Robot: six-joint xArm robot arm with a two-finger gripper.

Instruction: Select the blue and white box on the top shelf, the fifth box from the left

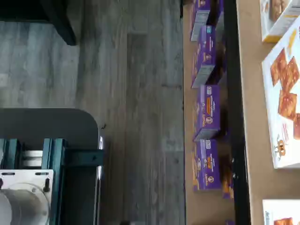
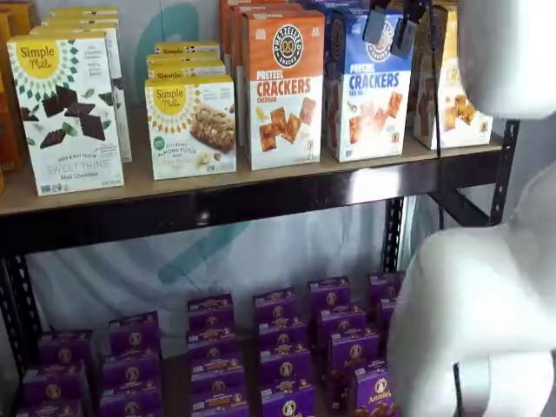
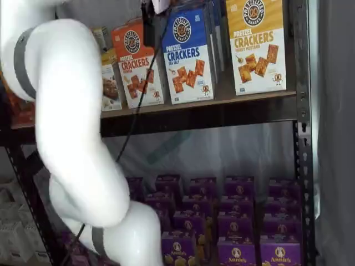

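The blue and white box (image 2: 369, 87) stands upright on the top shelf (image 2: 261, 198), between an orange-topped and a yellow-topped cracker box. It shows in both shelf views (image 3: 187, 55). My gripper (image 2: 390, 29) hangs from the upper edge of a shelf view, in front of the box's blue upper part. A gap shows between its two dark fingers, and nothing is in them. In a shelf view one dark finger (image 3: 148, 23) shows just left of the box. The wrist view shows the shelf's black rail (image 1: 234, 117) and a white carton face with cracker pictures (image 1: 283, 93); I cannot tell which box it is.
The orange-topped box (image 2: 282, 87) and yellow-topped box (image 3: 257, 44) flank the target. Simple Mills boxes (image 2: 65, 113) stand further left. Purple boxes (image 2: 278, 347) fill the lower shelf. My white arm (image 3: 72, 127) and its cable (image 3: 136, 100) stand before the shelves. A black upright (image 3: 302, 138) is at the right.
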